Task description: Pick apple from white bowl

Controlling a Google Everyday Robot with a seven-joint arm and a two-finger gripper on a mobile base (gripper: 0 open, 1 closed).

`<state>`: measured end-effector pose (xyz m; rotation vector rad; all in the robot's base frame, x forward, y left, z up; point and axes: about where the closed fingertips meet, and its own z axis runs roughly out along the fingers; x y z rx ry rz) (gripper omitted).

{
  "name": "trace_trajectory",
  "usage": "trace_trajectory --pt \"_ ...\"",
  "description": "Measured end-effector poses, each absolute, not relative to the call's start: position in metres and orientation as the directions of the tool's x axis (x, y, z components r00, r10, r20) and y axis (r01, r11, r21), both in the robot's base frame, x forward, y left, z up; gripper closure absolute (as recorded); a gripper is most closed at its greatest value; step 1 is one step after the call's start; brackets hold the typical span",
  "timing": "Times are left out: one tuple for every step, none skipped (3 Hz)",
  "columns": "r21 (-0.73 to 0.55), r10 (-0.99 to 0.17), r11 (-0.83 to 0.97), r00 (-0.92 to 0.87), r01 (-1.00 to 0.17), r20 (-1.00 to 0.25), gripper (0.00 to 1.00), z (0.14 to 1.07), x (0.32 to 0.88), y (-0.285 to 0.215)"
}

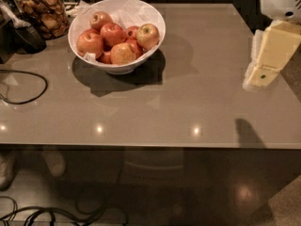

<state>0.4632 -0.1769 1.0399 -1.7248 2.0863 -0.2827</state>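
The white bowl (155, 20), lined with white paper, stands at the back left of the grey table and holds several apples. The apple (147, 36), pale yellow with a red-orange blush and a dark stem dimple, lies on top at the bowl's right side. Deeper red apples (112, 33) and another yellowish-orange apple (122, 53) lie beside it. My cream-coloured gripper (257, 76) hangs above the table's right edge, far to the right of the bowl, pointing down and left. It holds nothing that I can see.
A glass jar (42, 11) of snacks stands left of the bowl, with a dark object (28, 37) next to it. A black cable (28, 86) loops over the table's left side. The table's front edge (141, 146) runs across the view; cables lie on the floor below.
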Motion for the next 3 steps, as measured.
trace_trajectory --pt "-0.411 -0.972 0.211 -0.145 -0.887 -0.187 0.00 1.040 0.463 -0.177" --pt "-0.425 -0.977 0.177 -0.105 -0.887 -0.188 0.00 1.049 0.474 -0.166" --pt "-0.387 -0.985 0.110 -0.049 -0.915 -0.164 0.00 1.048 0.518 -0.142"
